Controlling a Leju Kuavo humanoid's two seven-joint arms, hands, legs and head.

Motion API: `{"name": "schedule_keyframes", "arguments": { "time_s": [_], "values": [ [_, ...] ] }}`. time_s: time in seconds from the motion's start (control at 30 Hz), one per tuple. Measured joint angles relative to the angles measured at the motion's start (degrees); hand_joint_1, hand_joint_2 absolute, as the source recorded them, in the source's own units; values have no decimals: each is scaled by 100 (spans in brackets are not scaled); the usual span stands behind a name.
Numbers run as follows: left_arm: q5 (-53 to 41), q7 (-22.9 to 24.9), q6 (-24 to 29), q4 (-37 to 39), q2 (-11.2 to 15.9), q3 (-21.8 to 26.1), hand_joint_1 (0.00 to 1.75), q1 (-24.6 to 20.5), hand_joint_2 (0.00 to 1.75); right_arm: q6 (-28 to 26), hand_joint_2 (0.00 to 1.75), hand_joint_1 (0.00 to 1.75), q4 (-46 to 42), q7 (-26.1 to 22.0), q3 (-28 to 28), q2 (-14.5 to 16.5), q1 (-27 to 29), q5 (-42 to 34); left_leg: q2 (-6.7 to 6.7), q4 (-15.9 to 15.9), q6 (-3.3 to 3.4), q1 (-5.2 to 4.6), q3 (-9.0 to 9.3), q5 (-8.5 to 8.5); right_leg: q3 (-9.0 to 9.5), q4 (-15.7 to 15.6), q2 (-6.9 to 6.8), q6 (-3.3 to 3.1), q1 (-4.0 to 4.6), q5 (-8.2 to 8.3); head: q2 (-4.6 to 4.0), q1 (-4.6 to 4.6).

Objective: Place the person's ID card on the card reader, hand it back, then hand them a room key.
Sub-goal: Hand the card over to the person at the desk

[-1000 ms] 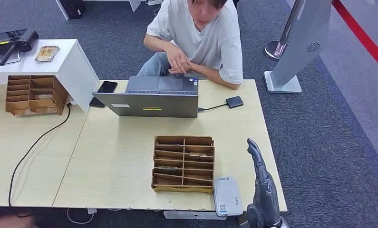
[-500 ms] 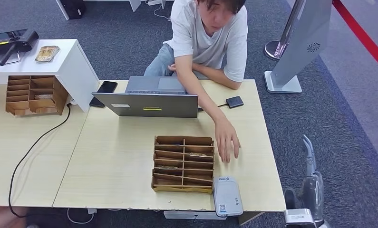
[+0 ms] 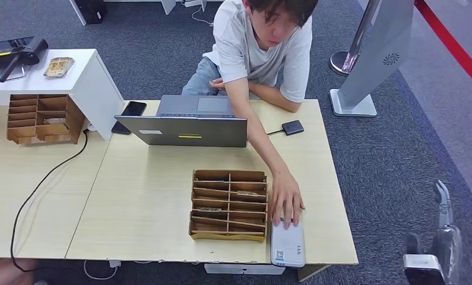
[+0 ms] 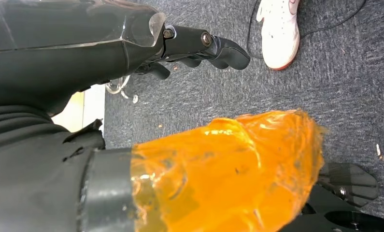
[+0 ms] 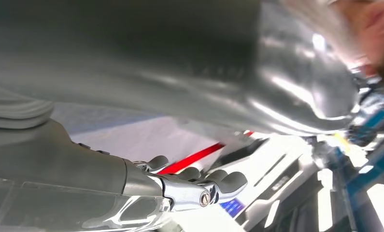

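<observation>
The white card reader (image 3: 288, 246) lies at the desk's front edge, right of the wooden slot organizer (image 3: 228, 205). A person leans over the desk, and their hand (image 3: 287, 203) rests flat on the reader's far end. Whether a card lies under that hand I cannot tell. Thin cards (image 3: 248, 193) sit in some organizer slots. My right hand (image 3: 444, 228) hangs off the table's right side above the carpet, fingers straight, holding nothing; the right wrist view shows the right hand (image 5: 190, 186) bare. My left hand (image 4: 190, 43) hangs over the carpet with loosely spread fingers and nothing in it.
A grey laptop (image 3: 189, 122) stands at the desk's far side, with a black phone (image 3: 133, 108) to its left and a small black box (image 3: 292, 127) to its right. A second organizer (image 3: 43, 119) sits under a white shelf (image 3: 85, 77). A sign stand (image 3: 370, 65) rises at the right.
The person has reached across the desk and laid a hand on the reader. My right hand has swung right and down, off the table and over the carpet.
</observation>
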Motion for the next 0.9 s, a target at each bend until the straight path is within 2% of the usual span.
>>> {"name": "schedule_keyframes", "arguments": {
  "time_s": [0.23, 0.47, 0.73, 0.9],
  "values": [
    [95, 0, -11, 0, 0, 0, 0, 0, 0, 716, 0, 0, 1187, -329, -1804, 554, -321, 775, -1, 0, 1, -1, -2, 0, 1, -1, -3, 0, 0, 0, 0, 1],
    [173, 1, 2, 0, -2, -10, 0, -6, 0, 937, 0, 0, 2813, -736, -3540, 1012, -916, 1728, 0, -1, 0, 0, -3, -1, 1, -1, -2, 0, 0, -1, 0, -1],
    [236, 36, 30, 0, -31, -48, 0, -13, 0, 869, 0, 0, 5040, -858, -4850, 1088, -1533, 2089, 1, -2, 0, 1, 1, -1, 2, -1, 0, -1, 2, -1, 0, 1],
    [270, 71, 46, 0, -37, -91, 0, -26, 0, 409, 0, 0, 6398, -625, -5279, 1087, -1792, 2407, 10, -3, -2, 4, 1, -2, 3, -1, 10, -2, 4, -2, 0, 0]
  ]
}}
